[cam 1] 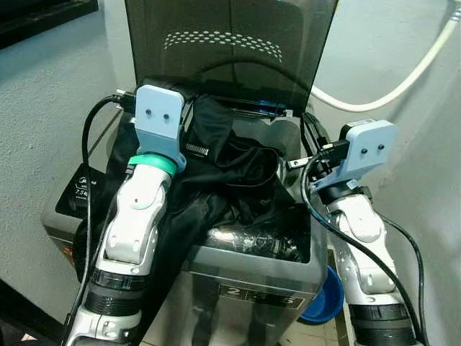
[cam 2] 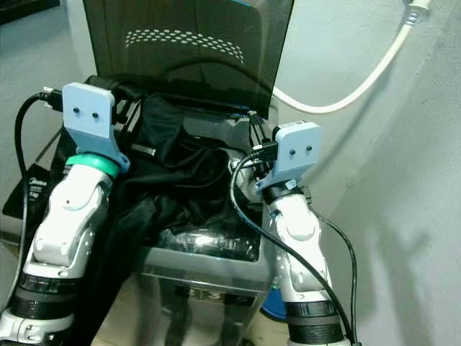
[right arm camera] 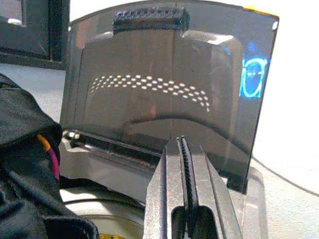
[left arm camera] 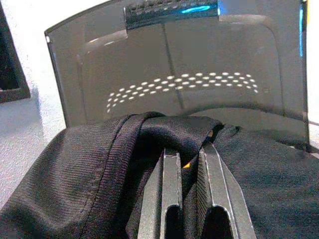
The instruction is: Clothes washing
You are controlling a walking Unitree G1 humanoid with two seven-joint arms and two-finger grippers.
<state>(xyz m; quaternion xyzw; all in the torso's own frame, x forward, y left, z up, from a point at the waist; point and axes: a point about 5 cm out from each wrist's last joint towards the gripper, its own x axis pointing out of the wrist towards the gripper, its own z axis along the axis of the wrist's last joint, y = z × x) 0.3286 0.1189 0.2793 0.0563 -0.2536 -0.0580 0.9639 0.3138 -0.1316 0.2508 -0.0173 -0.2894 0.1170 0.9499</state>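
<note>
- Left gripper point(left arm camera: 193, 164) is up over the far left of the washing machine point(cam 1: 252, 277), fingers clamped on a fold of the black garment point(cam 1: 223, 169).
- The garment drapes across the open tub and spills down the machine's left side, under the left arm.
- Right gripper point(right arm camera: 183, 164) hovers over the tub's right rim, fingers pressed together, nothing between them.
- The smoked lid point(cam 1: 230, 50) stands upright at the far side.
- A white hose point(cam 1: 389, 90) curves along the wall on the right.
</note>
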